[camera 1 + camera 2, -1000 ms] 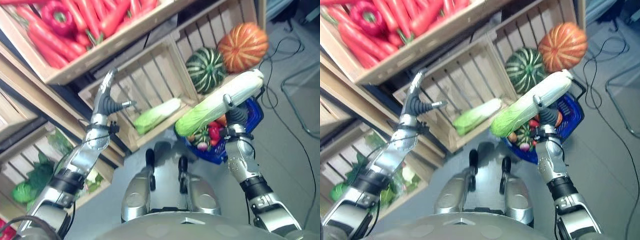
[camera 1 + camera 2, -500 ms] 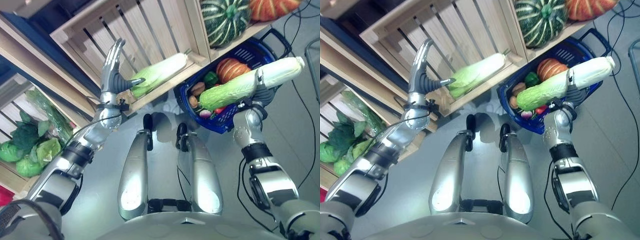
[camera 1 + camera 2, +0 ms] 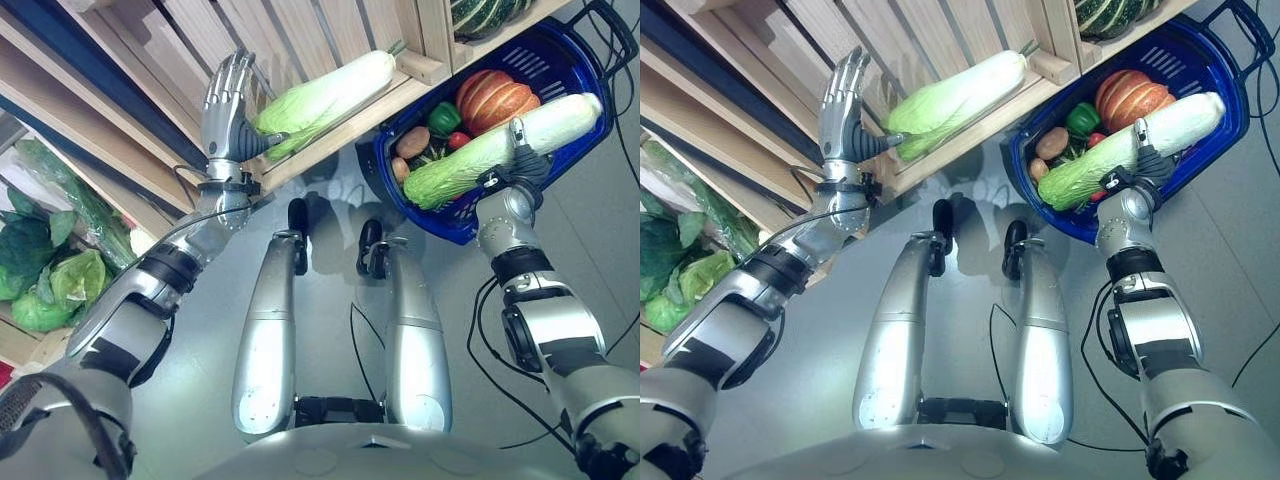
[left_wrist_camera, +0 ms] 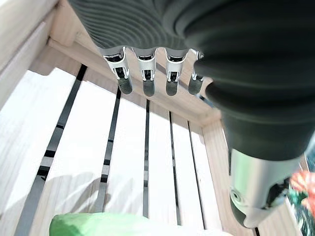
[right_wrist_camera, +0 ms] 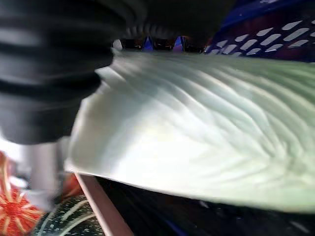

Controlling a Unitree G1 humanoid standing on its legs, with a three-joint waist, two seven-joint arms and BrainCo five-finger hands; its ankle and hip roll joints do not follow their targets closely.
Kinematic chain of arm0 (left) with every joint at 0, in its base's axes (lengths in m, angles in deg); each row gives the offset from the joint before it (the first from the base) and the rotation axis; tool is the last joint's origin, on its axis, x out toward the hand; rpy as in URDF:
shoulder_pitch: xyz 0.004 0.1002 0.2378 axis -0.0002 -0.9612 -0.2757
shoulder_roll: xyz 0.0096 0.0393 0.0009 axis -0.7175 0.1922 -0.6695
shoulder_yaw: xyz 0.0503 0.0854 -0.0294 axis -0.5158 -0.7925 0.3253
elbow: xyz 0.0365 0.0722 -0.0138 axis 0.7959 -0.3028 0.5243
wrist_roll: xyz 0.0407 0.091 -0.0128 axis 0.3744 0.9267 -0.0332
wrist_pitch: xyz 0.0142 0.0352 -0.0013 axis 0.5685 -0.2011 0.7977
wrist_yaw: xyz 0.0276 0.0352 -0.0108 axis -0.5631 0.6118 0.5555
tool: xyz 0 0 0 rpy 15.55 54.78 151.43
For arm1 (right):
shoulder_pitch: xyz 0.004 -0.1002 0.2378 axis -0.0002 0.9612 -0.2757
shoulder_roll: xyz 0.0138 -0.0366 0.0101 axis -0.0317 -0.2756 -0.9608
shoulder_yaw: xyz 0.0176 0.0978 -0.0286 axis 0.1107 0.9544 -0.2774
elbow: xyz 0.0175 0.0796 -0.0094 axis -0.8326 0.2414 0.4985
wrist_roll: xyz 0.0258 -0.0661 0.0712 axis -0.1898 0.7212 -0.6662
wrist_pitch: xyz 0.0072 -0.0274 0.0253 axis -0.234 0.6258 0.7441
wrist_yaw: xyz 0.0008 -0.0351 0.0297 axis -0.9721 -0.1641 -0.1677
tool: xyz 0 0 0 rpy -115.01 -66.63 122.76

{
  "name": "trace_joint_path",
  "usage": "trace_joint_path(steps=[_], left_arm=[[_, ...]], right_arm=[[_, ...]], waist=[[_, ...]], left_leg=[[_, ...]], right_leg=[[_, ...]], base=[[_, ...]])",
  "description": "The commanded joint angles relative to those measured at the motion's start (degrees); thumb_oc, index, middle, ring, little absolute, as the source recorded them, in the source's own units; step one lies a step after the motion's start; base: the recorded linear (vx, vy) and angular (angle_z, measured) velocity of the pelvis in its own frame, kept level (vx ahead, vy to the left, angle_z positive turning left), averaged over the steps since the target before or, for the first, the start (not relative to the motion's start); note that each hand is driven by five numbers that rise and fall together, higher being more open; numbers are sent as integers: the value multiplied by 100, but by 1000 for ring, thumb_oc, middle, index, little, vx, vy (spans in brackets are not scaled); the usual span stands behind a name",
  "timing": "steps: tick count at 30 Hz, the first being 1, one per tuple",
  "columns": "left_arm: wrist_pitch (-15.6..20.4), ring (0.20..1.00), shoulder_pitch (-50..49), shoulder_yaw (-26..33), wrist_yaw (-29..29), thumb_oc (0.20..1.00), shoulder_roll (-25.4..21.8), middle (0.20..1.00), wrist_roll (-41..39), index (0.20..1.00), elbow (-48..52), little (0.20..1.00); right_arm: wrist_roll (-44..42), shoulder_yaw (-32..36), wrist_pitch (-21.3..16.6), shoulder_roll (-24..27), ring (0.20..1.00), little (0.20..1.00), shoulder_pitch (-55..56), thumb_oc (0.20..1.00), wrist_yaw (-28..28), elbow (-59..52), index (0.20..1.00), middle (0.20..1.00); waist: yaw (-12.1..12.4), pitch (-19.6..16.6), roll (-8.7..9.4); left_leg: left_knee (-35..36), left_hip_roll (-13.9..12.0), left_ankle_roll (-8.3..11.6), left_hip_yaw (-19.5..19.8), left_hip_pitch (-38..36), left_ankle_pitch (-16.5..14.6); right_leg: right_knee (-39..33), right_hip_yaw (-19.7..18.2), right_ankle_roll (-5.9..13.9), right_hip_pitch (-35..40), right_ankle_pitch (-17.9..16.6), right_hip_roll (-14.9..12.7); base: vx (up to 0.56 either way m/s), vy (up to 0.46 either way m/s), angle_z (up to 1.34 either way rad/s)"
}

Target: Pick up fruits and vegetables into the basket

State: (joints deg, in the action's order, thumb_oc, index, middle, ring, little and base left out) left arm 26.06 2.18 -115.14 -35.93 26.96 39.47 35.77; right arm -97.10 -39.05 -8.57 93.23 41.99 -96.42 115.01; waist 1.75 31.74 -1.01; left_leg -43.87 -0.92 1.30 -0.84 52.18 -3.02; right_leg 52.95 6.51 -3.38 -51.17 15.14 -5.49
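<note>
The right hand (image 3: 515,170), clasping the napa cabbage (image 3: 500,150), had lowered it over the blue basket (image 3: 590,75) (release pending); left hand (image 3: 228,100) stayed spread.

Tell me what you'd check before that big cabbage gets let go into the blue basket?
1. Right hand gripping the napa cabbage: ok.
2. Cabbage over the blue basket: ok.
3. Room inside, beside the small pumpkin, potato and green pepper: cannot tell.
4. Cabbage low enough to release: cannot tell.
5. Left hand open, out of the way by the wooden crate: ok.
6. Second cabbage lying in that crate for later: ok.
</note>
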Motion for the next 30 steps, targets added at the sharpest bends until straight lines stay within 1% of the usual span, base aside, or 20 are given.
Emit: trace_joint_path(steps=[1, 3, 5, 6, 8, 9, 11, 12, 15, 18, 20, 21, 22, 23, 26, 27, 28, 29, 30], left_arm=[[58, 1000, 269, 30, 449, 1000, 224, 1000, 371, 1000, -470, 1000], [81, 1000, 345, -5, 474, 1000, 253, 1000, 378, 1000, -690, 1000], [53, 1000, 517, -47, 602, 1000, 328, 1000, 412, 1000, -1187, 1000], [54, 1000, 531, -49, 615, 1000, 334, 1000, 416, 1000, -1235, 1000], [113, 1000, 633, -29, 586, 1000, 340, 1000, 390, 1000, -1523, 1000], [204, 1000, 712, -44, 523, 1000, 343, 1000, 342, 1000, -1693, 1000], [219, 1000, 774, -60, 427, 1000, 359, 1000, 316, 1000, -1787, 1000], [119, 1000, 850, -102, 399, 1000, 384, 1000, 276, 1000, -1911, 1000], [18, 1000, 911, -125, 354, 1000, 424, 1000, 222, 1000, -2058, 1000], [-187, 1000, 1015, -147, 345, 1000, 480, 1000, 132, 1000, -2178, 1000], [-296, 1000, 1035, -158, 351, 1000, 478, 1000, 51, 1000, -2180, 1000], [-398, 1000, 1047, -151, 357, 1000, 474, 1000, -11, 1000, -2191, 1000], [-504, 1000, 1059, -124, 379, 1000, 461, 1000, -59, 1000, -2210, 1000], [-529, 1000, 1059, -119, 381, 1000, 459, 1000, -59, 1000, -2205, 1000], [-800, 1000, 1022, -76, 420, 1000, 442, 1000, -117, 1000, -2170, 1000], [-960, 1000, 1017, -60, 428, 1000, 434, 1000, -159, 1000, -2181, 1000], [-1298, 1000, 1032, -36, 459, 1000, 423, 1000, -148, 1000, -2236, 1000], [-1451, 1000, 1071, -33, 484, 1000, 416, 1000, -167, 1000, -2271, 1000], [-1605, 1000, 1041, -21, 533, 1000, 423, 1000, -105, 1000, -2279, 1000]], right_arm=[[47, -100, -151, 147, 1000, 1000, -60, 1000, 151, -71, 1000, 1000], [63, -143, -141, 116, 1000, 1000, -59, 1000, 167, -55, 1000, 1000], [115, -238, -78, 43, 1000, 1000, -49, 1000, 202, 5, 1000, 1000], [115, -249, -71, 31, 1000, 1000, -47, 1000, 193, 12, 1000, 1000], [148, -294, -32, -48, 1000, 1000, -1, 1000, 145, 29, 1000, 1000], [142, -340, -20, -75, 1000, 1000, 36, 1000, 152, 47, 1000, 1000], [111, -357, -32, -95, 1000, 1000, 48, 1000, 176, 58, 1000, 1000], [78, -361, -91, -115, 1000, 1000, 52, 1000, 185, 40, 1000, 1000], [9, -374, -150, -163, 1000, 1000, 99, 1000, 222, -88, 1000, 1000], [-45, -480, -358, -322, 1000, 1000, 267, 1000, 243, -671, 1000, 1000], [55, -520, -425, -376, 1000, 1000, 364, 1000, 231, -916, 1000, 1000], [49, -563, -457, -413, 1000, 1000, 444, 1000, 239, -1146, 1000, 1000], [13, -641, -569, -502, 1000, 1000, 619, 1000, 209, -1575, 1000, 1000], [35, -654, -587, -516, 1000, 1000, 660, 1000, 191, -1665, 1000, 1000], [145, -748, -763, -640, 1000, 1000, 1045, 1000, 100, -2344, 1000, 1000], [257, -746, -818, -674, 1000, 1000, 1193, 1000, 136, -2551, 1000, 1000], [419, -771, -870, -725, 1000, 1000, 1359, 1000, 158, -2827, 1000, 1000], [458, -784, -900, -766, 1000, 1000, 1421, 1000, 185, -2974, 1000, 1000], [499, -795, -950, -785, 1000, 1000, 1523, 1000, 196, -3102, 1000, 1000]], waist=[[-130, -195, 121], [-157, -195, 148], [-217, -195, 212], [-221, -195, 221], [-258, -195, 285], [-286, -195, 331], [-301, -195, 360], [-321, -195, 388], [-353, -195, 417], [-453, -195, 462], [-487, -195, 479], [-520, -195, 493], [-576, -195, 517], [-587, -195, 523], [-679, -195, 568], [-720, -195, 579], [-779, -195, 593], [-813, -195, 593], [-832, -195, 601]], left_leg=[[-380, 207, 10, -348, -325, -1114], [-373, 196, 10, -358, -331, -1109], [-389, 166, 14, -379, -320, -1106], [-389, 165, 11, -379, -323, -1107], [-354, 155, 0, -378, -348, -1107], [-349, 128, 1, -390, -349, -1104], [-333, 113, -4, -402, -342, -1100], [-309, 103, -1, -404, -316, -1084], [-247, 86, -1, -408, -279, -1050], [-156, 54, 18, -424, -133, -1004], [-108, 48, 16, -434, -100, -984], [-89, 33, 21, -445, -59, -971], [-62, 0, 27, -467, 32, -956], [-51, -4, 26, -472, 44, -953], [10, -27, 39, -510, 106, -954], [34, -27, 45, -510, 152, -939], [103, -32, 51, -530, 188, -909], [134, -37, 61, -541, 255, -861], [151, -45, 65, -554, 234, -876]], right_leg=[[-404, 83, 589, 309, -393, 35], [-421, 73, 597, 313, -408, 56], [-432, 46, 612, 297, -432, 105], [-430, 44, 614, 297, -434, 111], [-466, 37, 629, 319, -450, 156], [-496, 42, 637, 334, -469, 175], [-523, 49, 640, 332, -488, 195], [-548, 48, 645, 311, -510, 221], [-559, 37, 647, 263, -520, 265], [-614, -9, 663, 92, -559, 328], [-643, -24, 669, 48, -575, 349], [-656, -46, 674, -3, -591, 368], [-672, -74, 681, -105, -604, 390], [-677, -80, 682, -121, -605, 394], [-729, -108, 692, -200, -603, 427], [-740, -125, 704, -260, -616, 439], [-797, -141, 709, -308, -633, 444], [-834, -153, 710, -373, -671, 448], [-853, -169, 714, -356, -654, 450]], base=[[34, -30, -4], [25, -32, -8], [26, -43, -10], [20, -39, -14], [23, -56, -15], [16, -49, -9], [1, -42, -10], [-7, -38, -9], [-12, -13, -4], [-24, 5, -10], [-20, 9, -7], [-39, 25, -11], [-36, 25, -13], [-39, 32, -23], [-26, 33, -15], [-22, 45, -7], [-41, 42, -10], [-27, 30, -14], [-22, 9, -16]])
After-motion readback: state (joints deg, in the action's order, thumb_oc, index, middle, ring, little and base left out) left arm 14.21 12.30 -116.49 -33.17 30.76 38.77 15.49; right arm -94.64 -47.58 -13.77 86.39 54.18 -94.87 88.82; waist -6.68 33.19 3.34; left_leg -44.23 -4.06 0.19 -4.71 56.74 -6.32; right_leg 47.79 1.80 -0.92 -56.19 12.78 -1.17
